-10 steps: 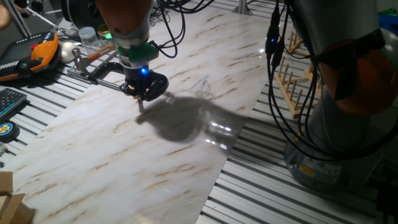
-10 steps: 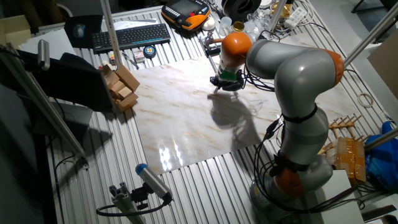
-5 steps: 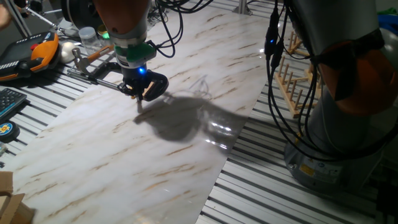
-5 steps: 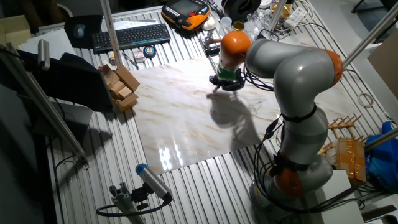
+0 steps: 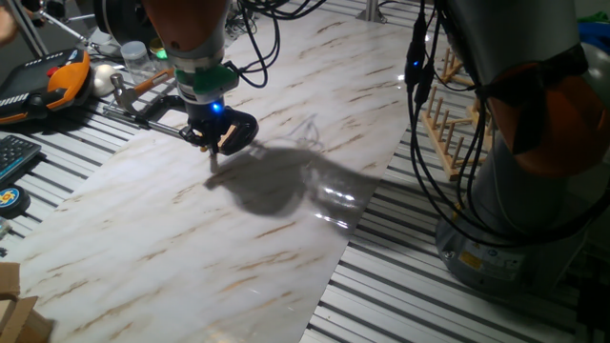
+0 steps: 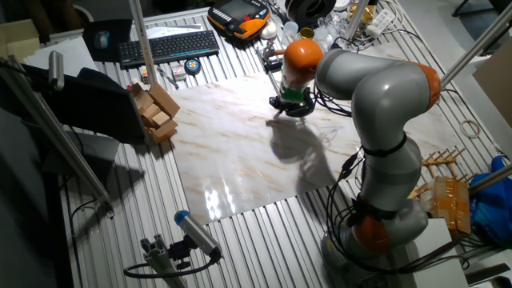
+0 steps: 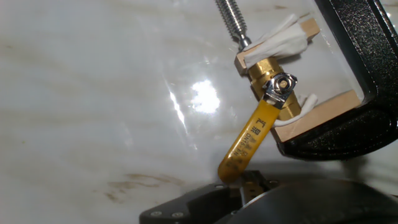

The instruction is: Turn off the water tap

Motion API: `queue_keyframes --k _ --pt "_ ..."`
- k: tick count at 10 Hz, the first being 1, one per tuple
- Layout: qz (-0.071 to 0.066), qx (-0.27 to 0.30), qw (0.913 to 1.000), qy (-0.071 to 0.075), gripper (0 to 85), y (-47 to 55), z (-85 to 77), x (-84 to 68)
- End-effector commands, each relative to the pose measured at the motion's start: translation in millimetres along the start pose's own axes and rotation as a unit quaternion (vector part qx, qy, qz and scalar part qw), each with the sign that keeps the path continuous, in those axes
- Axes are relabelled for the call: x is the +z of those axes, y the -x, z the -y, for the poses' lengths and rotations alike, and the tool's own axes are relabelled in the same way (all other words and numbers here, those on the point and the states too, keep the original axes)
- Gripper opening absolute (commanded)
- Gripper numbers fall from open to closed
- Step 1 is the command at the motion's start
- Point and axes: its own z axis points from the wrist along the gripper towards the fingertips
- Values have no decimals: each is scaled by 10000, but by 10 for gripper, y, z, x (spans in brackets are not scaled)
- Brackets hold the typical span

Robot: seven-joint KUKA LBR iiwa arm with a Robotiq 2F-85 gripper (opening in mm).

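Marbled white board with faint brown veins makes up the surface (image 5: pixel 286 229), glossy enough to throw back a lamp glare, laid over ribbed aluminium rails. From my hand view I see one small brass water tap (image 7: pixel 272 87): a rounded brass body, one silver nut on top, and one flat yellow lever (image 7: pixel 244 147) with printed lettering, angled down and left from the body. It is pinched between two pale wooden blocks (image 7: pixel 277 46) padded with white paper, inside one black cast C-clamp (image 7: pixel 354 93) whose threaded steel screw (image 7: pixel 231 18) presses on the upper block. The clamp's dark frame curves round the right side of the tap.

On one fixed view the clamp lies at the far left edge of the surface, just beside one wooden-handled hammer (image 5: pixel 133 88). The gripper (image 5: pixel 218 141) hangs over that same edge, its blue light lit. In the hand view the lever's rounded tip sits right at the dark metal fingers (image 7: pixel 252 185) at the bottom; I cannot tell whether they are wide, narrow or gripping it. The other fixed view shows one grey-and-orange arm (image 6: pixel 368 88) bent over the far edge.
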Motion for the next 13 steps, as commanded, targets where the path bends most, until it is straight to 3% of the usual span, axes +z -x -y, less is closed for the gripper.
queue_keyframes --k 1,5,8,13 --pt "-53 -138 9999 -15 0 -1 1 0" --pt "-201 -623 9979 24 0 -1 1 0" --pt "-167 -610 9979 98 0 -1 1 0" --pt "-117 -504 9986 88 0 37 -84 47"
